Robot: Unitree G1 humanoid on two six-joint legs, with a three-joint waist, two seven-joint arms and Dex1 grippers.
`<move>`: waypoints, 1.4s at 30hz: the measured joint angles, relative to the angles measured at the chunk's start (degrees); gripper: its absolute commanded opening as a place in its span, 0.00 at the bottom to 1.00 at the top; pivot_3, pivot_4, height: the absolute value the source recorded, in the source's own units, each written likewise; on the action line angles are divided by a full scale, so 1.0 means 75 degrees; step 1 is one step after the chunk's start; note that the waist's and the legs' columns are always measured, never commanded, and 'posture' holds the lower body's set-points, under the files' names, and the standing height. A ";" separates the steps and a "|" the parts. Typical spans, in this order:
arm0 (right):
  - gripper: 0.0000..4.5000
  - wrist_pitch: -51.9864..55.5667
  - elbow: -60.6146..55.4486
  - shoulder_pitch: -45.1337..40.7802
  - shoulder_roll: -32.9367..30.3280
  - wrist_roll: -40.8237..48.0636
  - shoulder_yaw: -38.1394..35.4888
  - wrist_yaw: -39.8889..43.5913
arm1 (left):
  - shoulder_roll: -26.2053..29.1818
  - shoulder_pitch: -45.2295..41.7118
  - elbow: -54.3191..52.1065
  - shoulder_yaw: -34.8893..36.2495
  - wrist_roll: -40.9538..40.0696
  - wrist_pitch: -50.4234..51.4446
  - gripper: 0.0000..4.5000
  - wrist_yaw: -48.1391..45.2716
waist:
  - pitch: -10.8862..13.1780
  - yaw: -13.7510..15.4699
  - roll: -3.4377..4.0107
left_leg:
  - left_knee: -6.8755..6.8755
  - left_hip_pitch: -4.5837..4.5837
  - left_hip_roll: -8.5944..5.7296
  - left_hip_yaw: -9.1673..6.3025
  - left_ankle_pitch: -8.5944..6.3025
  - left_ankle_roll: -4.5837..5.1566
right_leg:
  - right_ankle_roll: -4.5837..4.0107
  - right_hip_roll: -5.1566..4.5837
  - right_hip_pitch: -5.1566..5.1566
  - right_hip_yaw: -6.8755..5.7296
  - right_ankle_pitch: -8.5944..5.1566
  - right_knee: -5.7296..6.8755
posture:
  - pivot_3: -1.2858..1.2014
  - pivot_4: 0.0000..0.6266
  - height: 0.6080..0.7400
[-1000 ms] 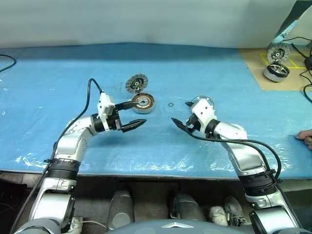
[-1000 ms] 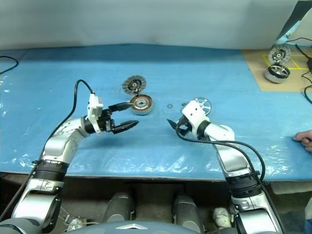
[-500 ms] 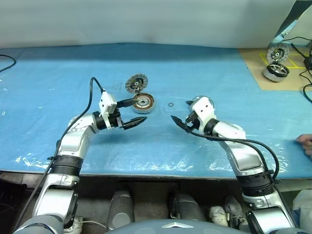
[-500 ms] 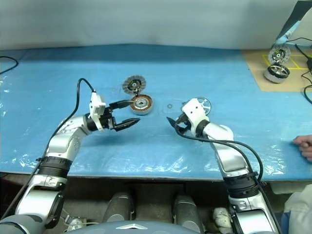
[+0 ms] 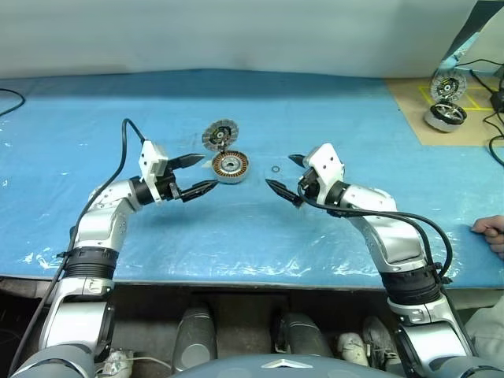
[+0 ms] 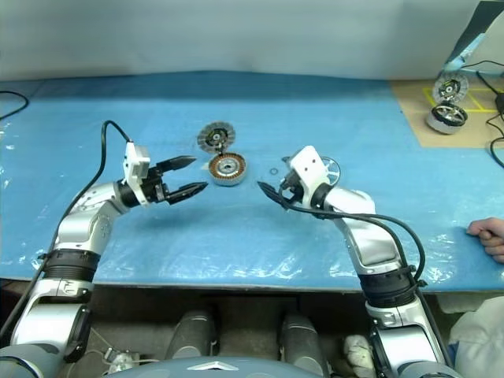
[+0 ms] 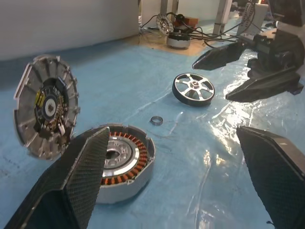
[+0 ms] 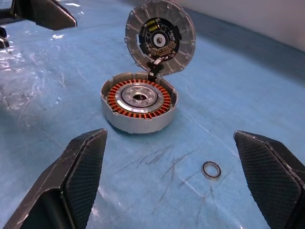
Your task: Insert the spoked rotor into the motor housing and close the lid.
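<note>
Nearest the robot, both arms reach out over the blue sheet (image 5: pixel 252 228) that covers the table. The left gripper (image 5: pixel 197 175) hovers with its two black fingers spread apart and empty, its tips pointing toward the motor housing (image 5: pixel 231 166), which sits just beyond and to the right of them. The right gripper (image 5: pixel 285 176) hovers opposite, its fingers likewise spread wide and holding nothing, tips pointing back toward the housing from the other side. The housing stands open on the sheet, copper windings ringed round its metal hub, and the lid (image 5: pixel 220 135) stands up from its far rim (ribbed face and dark centre turned toward the robot). A small metal ring (image 5: pixel 276 169) lies on the sheet between the housing and the right gripper. The spoked rotor (image 7: pixel 193 88) lies flat on the sheet behind the right gripper, well apart from the housing. At the right edge of the table a person's hand (image 5: pixel 491 231) rests.
</note>
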 measured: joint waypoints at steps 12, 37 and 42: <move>1.00 -0.0633 0.0839 -0.0597 -0.0172 -0.0776 0.0776 0.0160 | -0.0046 0.0236 -0.0336 0.0006 0.0001 0.0025 0.99 0.0149 | 0.0000 -0.0034 0.0000 | 0.0010 0.0001 0.0005 0.0003 0.0000 0.0000 | -0.0003 0.0002 -0.0001 -0.0002 -0.0001 0.0008 | 0.52 0.24 1.00; 1.00 -0.3371 0.9528 -0.5765 0.2221 -0.2486 0.2357 0.1918 | -0.0016 0.1735 -0.1646 0.0204 -0.0109 0.0480 0.99 0.0739 | 0.0002 -0.0165 0.0001 | 0.0082 -0.0085 0.0044 -0.0004 0.0000 0.0005 | -0.0100 0.0002 -0.0081 -0.0053 -0.0053 0.0119 | 0.52 0.24 1.00; 1.00 -0.3754 1.0248 -0.6020 0.2457 -0.2821 0.2305 0.1558 | -0.0157 0.1787 -0.1695 0.0197 -0.0100 0.0476 0.99 0.0862 | 0.0003 -0.0167 0.0004 | 0.0095 -0.0073 0.0053 -0.0003 -0.0001 0.0005 | -0.0117 0.0002 -0.0078 -0.0057 -0.0063 0.0150 | 0.52 0.24 1.00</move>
